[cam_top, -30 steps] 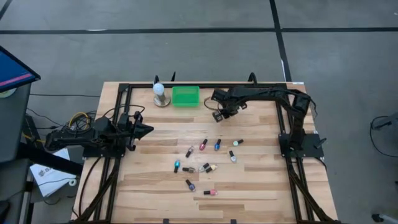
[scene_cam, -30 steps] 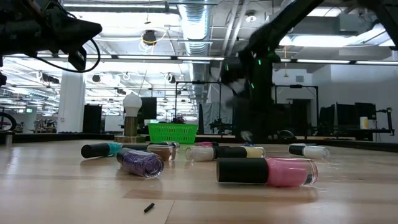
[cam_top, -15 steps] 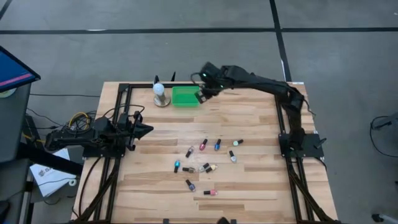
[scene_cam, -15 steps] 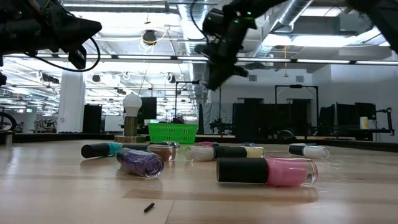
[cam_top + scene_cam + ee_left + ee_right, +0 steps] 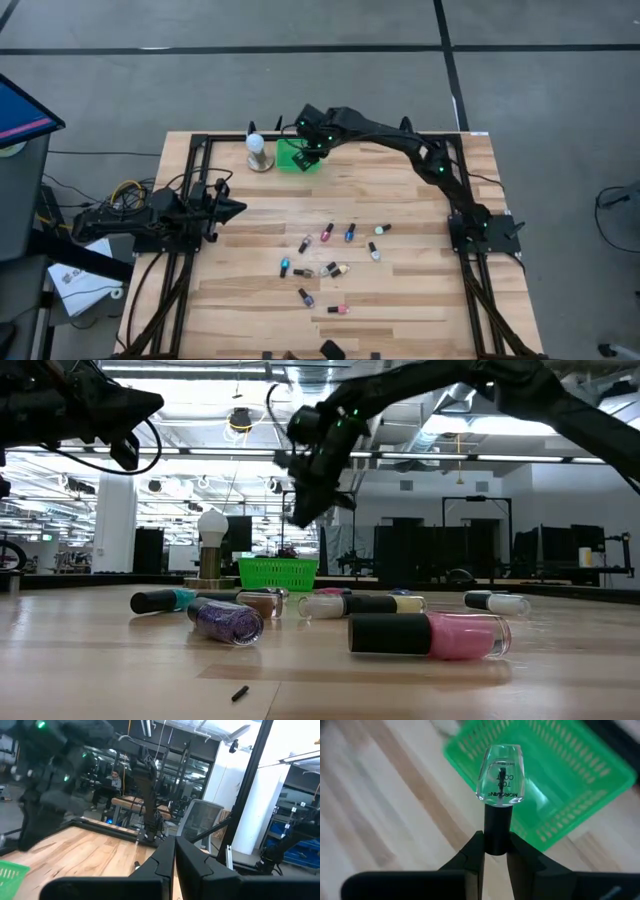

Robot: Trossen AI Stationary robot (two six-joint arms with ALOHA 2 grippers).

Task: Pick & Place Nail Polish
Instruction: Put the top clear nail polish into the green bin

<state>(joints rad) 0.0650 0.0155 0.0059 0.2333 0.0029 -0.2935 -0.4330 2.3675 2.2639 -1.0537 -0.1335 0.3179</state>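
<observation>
The right pincer [image 5: 495, 851] grips a clear nail polish bottle [image 5: 500, 773] by its cap above the green basket [image 5: 560, 795]; the left pincer [image 5: 174, 862], closed, waits at the table's [image 5: 400, 290] nine o'clock.

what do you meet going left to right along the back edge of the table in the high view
white bulb-shaped thing on a round base → green basket → right gripper, its fingers shut on a clear nail polish bottle.

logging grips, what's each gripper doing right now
Left gripper: closed, empty.
Right gripper: closed on the black cap of a clear top-coat nail polish bottle, above the green plastic basket.
</observation>
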